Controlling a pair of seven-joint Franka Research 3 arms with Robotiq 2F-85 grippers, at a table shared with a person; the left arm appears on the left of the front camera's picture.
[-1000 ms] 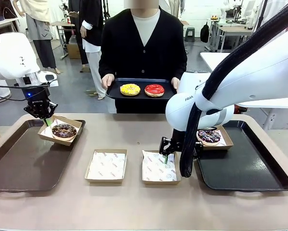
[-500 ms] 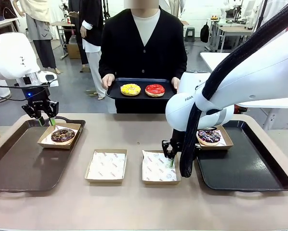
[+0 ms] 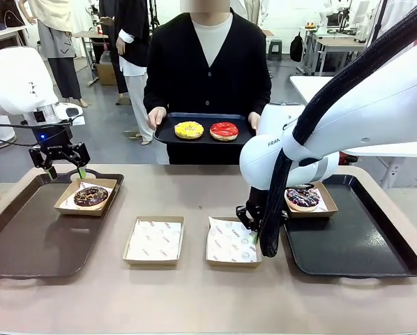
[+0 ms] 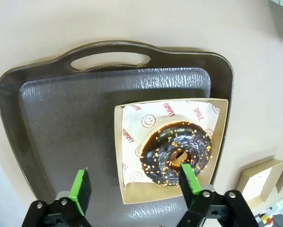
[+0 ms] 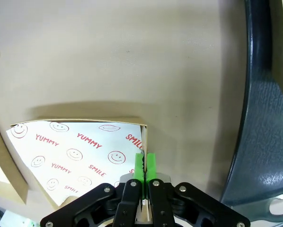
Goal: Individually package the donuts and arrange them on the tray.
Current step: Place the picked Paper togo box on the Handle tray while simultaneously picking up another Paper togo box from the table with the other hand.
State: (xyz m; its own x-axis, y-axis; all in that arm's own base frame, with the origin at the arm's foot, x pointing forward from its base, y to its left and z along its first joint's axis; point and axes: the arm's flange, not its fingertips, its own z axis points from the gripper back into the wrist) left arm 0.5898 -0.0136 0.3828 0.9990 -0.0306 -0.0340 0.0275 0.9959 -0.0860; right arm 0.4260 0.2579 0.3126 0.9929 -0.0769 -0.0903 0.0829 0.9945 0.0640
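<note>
Worktop [image 3: 194, 188]: shared with the person opposite; it seems laid out as a packing line from side to side.
Left tray [image 3: 13, 237]: holds the chocolate donut [image 3: 91, 196] in a lined box [image 3: 67, 202], so this one looks finished.
Right tray [image 3: 355, 244]: holds the dark sprinkled donut [image 3: 302, 197], boxed likewise.
Person's tray [image 3: 168, 132]: held at the far edge, offering the yellow donut [image 3: 188, 130] and red donut [image 3: 224, 130], both unpackaged.
Empty box [image 3: 229, 244]: just beside the right tray.
Second empty box [image 3: 154, 241]: free, near the middle.
Right claw [image 5: 145, 165]: pinches the empty box's wall, likely to reposition it.
Left claw [image 3: 66, 173]: spread wide above the lined box, gripping nothing.
</note>
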